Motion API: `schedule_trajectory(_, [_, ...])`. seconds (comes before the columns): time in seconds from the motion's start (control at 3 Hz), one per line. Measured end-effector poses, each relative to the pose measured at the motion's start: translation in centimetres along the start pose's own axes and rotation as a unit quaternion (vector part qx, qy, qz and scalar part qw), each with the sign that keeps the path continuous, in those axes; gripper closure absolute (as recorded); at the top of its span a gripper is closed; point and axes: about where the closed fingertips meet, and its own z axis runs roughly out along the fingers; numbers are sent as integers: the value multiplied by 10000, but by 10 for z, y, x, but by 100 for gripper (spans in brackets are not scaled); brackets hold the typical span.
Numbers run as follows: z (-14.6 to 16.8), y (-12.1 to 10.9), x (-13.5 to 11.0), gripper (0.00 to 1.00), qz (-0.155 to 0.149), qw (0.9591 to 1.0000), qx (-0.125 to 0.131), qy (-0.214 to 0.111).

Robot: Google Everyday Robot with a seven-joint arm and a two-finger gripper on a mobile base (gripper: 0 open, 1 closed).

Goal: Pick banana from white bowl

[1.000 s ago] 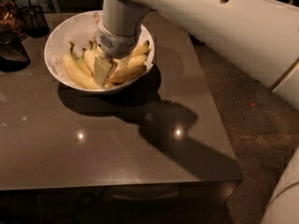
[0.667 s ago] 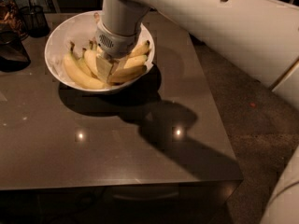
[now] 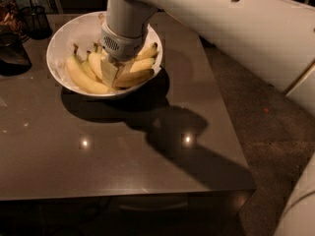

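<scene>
The white bowl stands at the far left of the dark table. It holds several yellow bananas, lying side by side with their stems pointing away. My gripper reaches straight down into the bowl from the white arm. Its tip sits among the middle bananas and touches them. The wrist hides the back of the bowl and part of the bunch.
Dark glass jars stand behind the bowl at the far left, with another dark object beside it. The table's right edge drops to a speckled floor. The arm casts a broad shadow over the table's middle.
</scene>
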Motion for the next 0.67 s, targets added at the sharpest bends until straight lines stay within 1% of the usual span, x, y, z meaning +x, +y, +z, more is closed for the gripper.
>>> schedule_trajectory(0.33, [-20, -4, -1, 100, -101, 9988, -320, -343])
schedule_trajectory(0.67, [-68, -9, -4, 100, -431, 9908, -879, -931])
